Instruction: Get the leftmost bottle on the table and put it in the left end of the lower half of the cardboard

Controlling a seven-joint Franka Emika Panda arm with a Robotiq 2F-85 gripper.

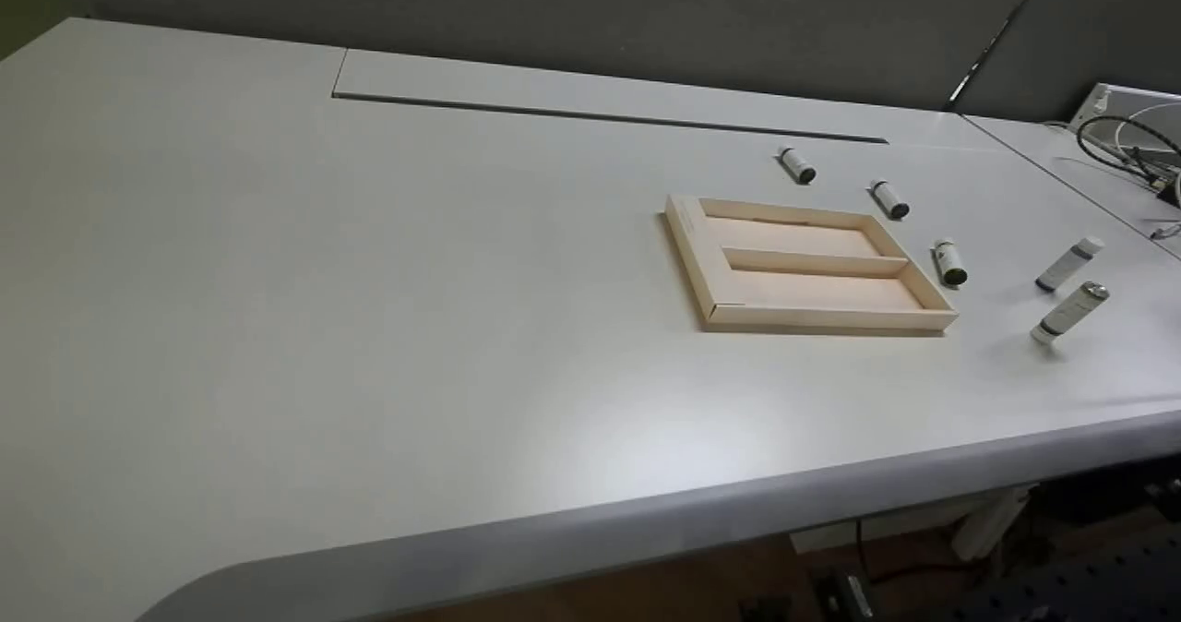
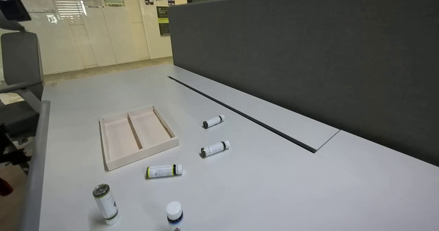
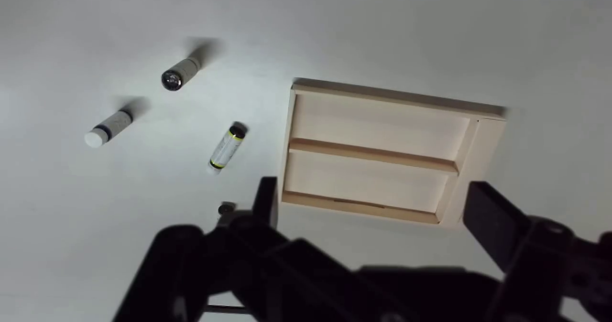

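Observation:
The cardboard [image 1: 698,257] lies flat on the white table [image 1: 397,327], its two halves holding nothing; it also shows in an exterior view [image 2: 142,154] and the wrist view [image 3: 483,150]. A white-capped bottle [image 3: 114,123] stands upright, leftmost in the wrist view; it also shows in both exterior views [image 1: 1068,264] [image 2: 174,213]. A bottle standing cap-down [image 3: 184,72] is beside it, also in both exterior views [image 1: 1070,313] [image 2: 107,204]. My gripper [image 3: 372,188] is open and empty, high above the cardboard's near edge; only one exterior view shows it.
A yellow-trimmed bottle [image 2: 161,171] lies beside the cardboard. Two more bottles [image 2: 215,148] [image 2: 213,121] lie toward the dark slot [image 2: 240,113]. A grey partition [image 2: 291,52] borders the table. Cables [image 1: 1130,147] lie at the right end in an exterior view.

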